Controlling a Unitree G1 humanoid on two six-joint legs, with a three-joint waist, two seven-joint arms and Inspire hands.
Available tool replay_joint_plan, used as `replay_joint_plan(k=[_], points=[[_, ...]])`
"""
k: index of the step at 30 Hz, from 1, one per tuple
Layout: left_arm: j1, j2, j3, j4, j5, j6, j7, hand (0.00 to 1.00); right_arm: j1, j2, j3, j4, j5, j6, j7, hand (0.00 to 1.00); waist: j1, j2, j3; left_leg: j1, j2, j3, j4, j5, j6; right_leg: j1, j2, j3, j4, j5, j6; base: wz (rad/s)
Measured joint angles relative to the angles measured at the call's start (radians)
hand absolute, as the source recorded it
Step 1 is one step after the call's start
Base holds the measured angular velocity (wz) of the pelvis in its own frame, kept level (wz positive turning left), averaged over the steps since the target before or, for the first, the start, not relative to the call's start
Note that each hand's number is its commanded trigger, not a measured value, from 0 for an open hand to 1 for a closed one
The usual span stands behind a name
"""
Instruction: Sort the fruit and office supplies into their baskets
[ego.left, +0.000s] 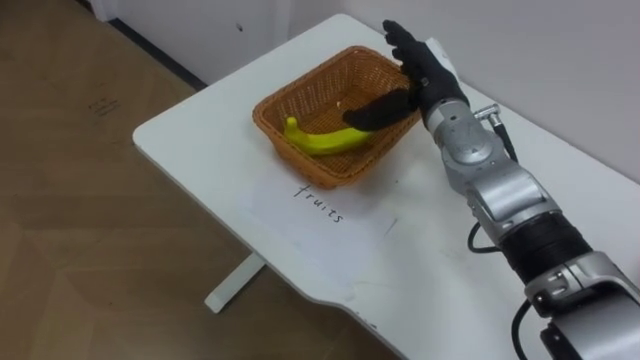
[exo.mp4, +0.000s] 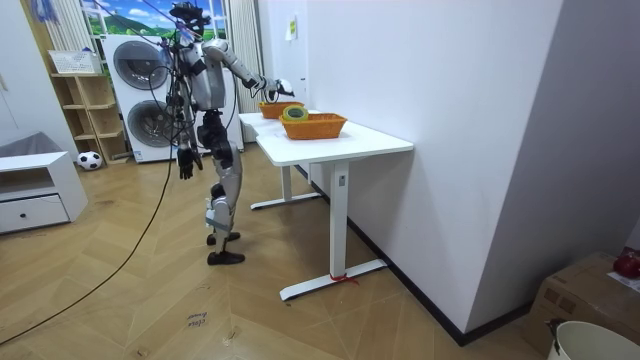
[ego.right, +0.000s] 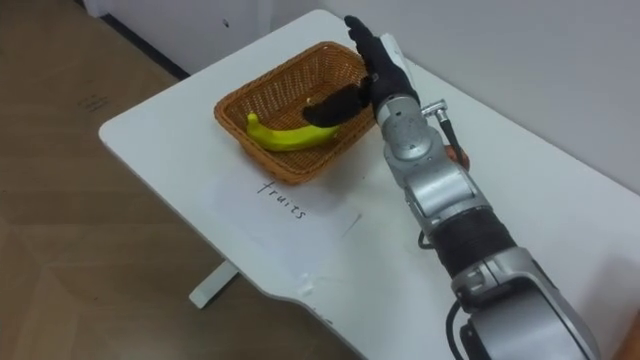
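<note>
The robot's right forearm reaches in from the lower right across the white table (ego.left: 200, 140), and at its end the right hand (ego.left: 420, 65) stands over the far rim of a wicker basket (ego.left: 264, 112). Its fingers are straight and close together, pointing away from the camera, while the thumb spreads sideways over the inside of the basket; the hand holds nothing. A yellow banana (ego.left: 325, 141) lies in the basket, along its near wall, with one end just under the thumb; whether thumb and fruit touch is hard to say from this angle. A sheet of paper (ego.left: 330, 215) with a handwritten word lies flat on the table just in front of the basket. In the room view the robot stands upright at the far end of the table, and a second basket (exo.mp4: 315, 127) sits nearer the table's other end. The left hand (exo.mp4: 186, 162) hangs at the robot's side, too small there to tell how its fingers are set.
</note>
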Motion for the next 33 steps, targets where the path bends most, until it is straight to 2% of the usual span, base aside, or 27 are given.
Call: replay_joint_plan(k=[9,11,15,18,22,28,33], points=[[0.005,0.0,-0.003,-0.013,-0.002,-0.003,0.033,0.0,0.0,-0.001,-0.005,-0.02,0.013,-0.021,-0.08,0.0,-0.038,0.015,-0.0073,-0.001,-0.001,0.005,0.001,0.001,0.002,0.002,-0.004,-0.007,0.003,0.0,0.0,0.01],[0.006,0.0,-0.003,-0.019,-0.002,-0.007,0.043,0.0,0.0,-0.005,-0.009,-0.028,0.036,-0.033,-0.103,0.0,-0.05,0.022,-0.0097,0.001,-0.002,0.004,0.002,0.002,0.003,0.004,-0.005,-0.008,0.005,0.0,0.0,0.0],[0.007,-0.003,-0.003,-0.029,0.0,-0.018,0.043,0.0,0.0,-0.006,-0.039,-0.052,0.049,-0.041,-0.14,0.0,-0.065,0.035,-0.0073,-0.001,-0.004,0.004,0.003,0.003,0.004,0.004,-0.006,-0.011,0.007,0.0,0.0,0.0],[0.011,-0.012,-0.011,-0.029,0.0,-0.02,0.054,0.0,0.001,-0.013,-0.06,-0.064,0.114,-0.074,-0.174,0.0,-0.086,0.051,-0.0091,0.0,-0.003,0.008,-0.001,0.003,0.005,0.001,-0.008,-0.011,0.012,0.0,0.0,0.0],[0.011,-0.015,-0.03,-0.029,0.0,-0.022,0.06,0.0,0.001,-0.016,-0.082,-0.064,0.14,-0.079,-0.196,0.0,-0.098,0.066,-0.0125,0.003,0.0,0.017,0.001,0.004,0.006,-0.003,-0.008,-0.009,0.018,0.0,0.0,-0.07],[0.011,-0.019,-0.032,-0.013,-0.002,-0.032,0.061,0.0,0.025,-0.032,-0.09,-0.055,0.148,-0.097,-0.204,0.0,-0.116,0.079,-0.01,0.017,0.001,0.03,-0.002,0.005,0.007,0.0,-0.01,-0.007,0.018,0.0,0.0,-0.07],[0.01,-0.043,-0.05,0.014,-0.002,-0.029,0.06,0.0,0.043,-0.032,-0.107,-0.02,0.151,-0.098,-0.187,0.0,-0.139,0.081,-0.0073,0.016,0.002,0.03,-0.003,0.005,0.007,-0.005,-0.009,0.011,0.017,0.0,0.0,-0.03]])
